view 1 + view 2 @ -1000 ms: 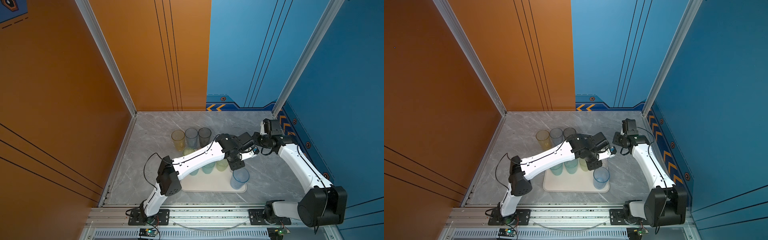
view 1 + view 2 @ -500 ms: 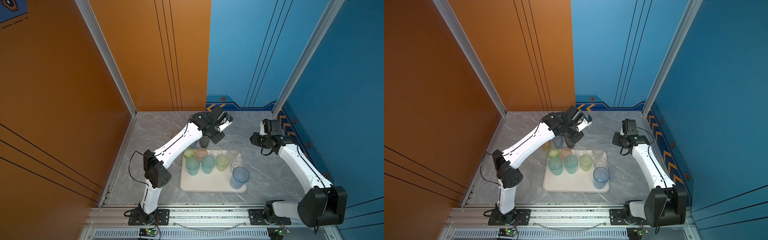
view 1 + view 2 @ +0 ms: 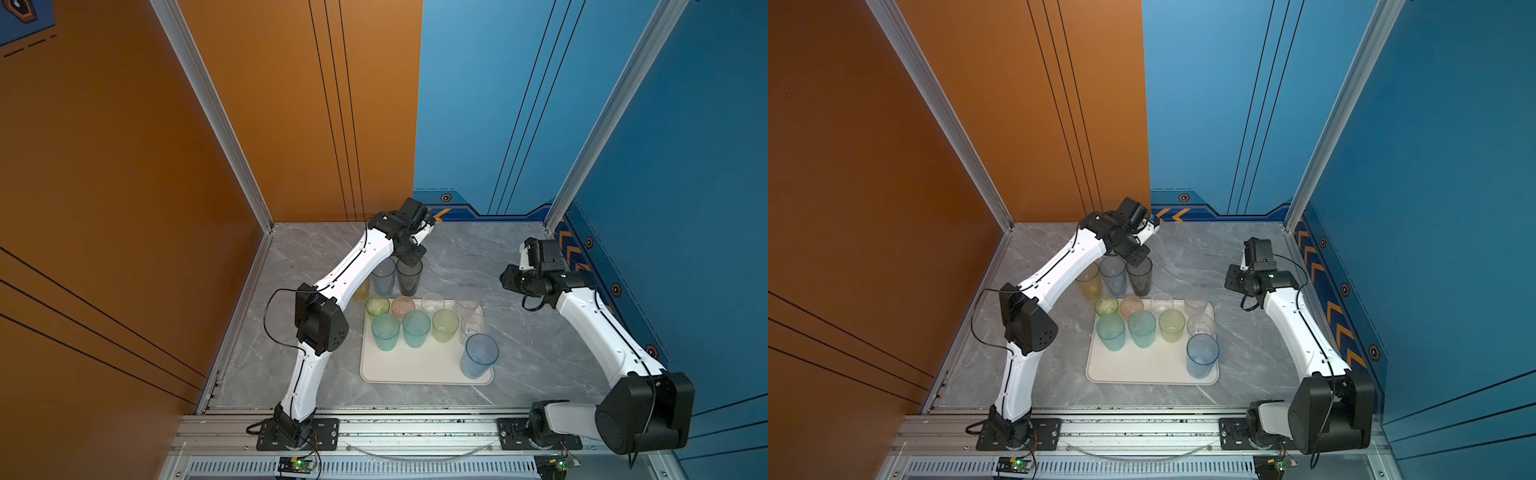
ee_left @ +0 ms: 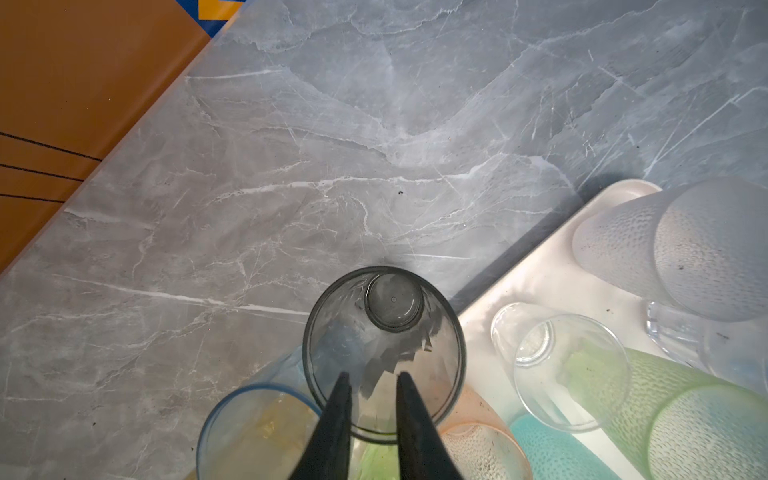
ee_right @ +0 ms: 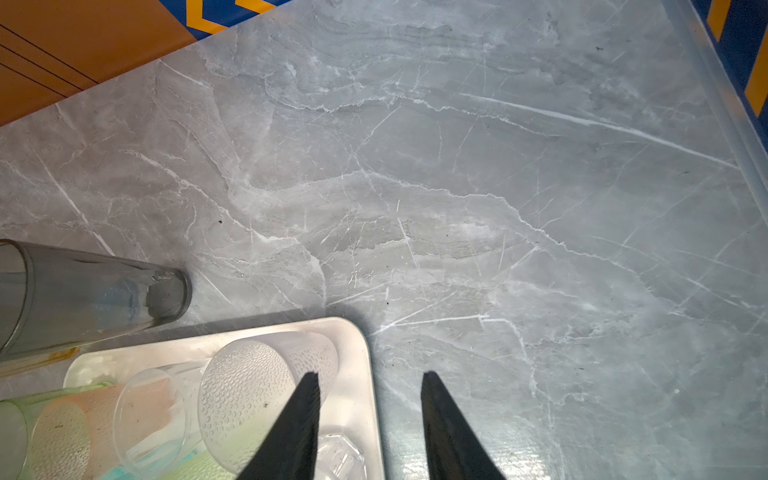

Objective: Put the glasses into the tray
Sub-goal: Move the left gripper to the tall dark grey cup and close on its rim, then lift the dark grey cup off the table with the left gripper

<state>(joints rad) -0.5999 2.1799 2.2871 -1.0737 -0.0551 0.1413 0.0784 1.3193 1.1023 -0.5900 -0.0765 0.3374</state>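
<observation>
The left gripper [image 3: 410, 258] hangs directly over the smoky grey glass [image 3: 409, 277] in both top views, its arm stretched toward the far side. That glass stands on the marble tabletop [image 3: 478, 257] in a row with a blue glass [image 3: 383, 277] and a yellow glass [image 3: 1089, 283]. All three are just outside the tray [image 3: 415, 370], at about its 11 o'clock. Nine glasses stand inside the tray, crowded from 9 through 12 round to 4 o'clock, while its 6 to 7 o'clock stretch is bare.

In the left wrist view the fingers [image 4: 336, 424] sit a narrow gap apart and cross the grey glass's rim at 6 o'clock. Nothing is pinched between them. Whether the tips have dipped into the mouth or hover above it is hard to tell from this angle.

In the right wrist view the right gripper [image 5: 370, 376] has its jaws apart and empty, above a corner of the tray.

The step in hand looks like the pick of the grey glass, with no grip yet made. The next move likely calls for setting one finger either side of the wall and closing. The glass then needs a straight lift clear of the blue neighbour before it goes to the tray's bare part.
</observation>
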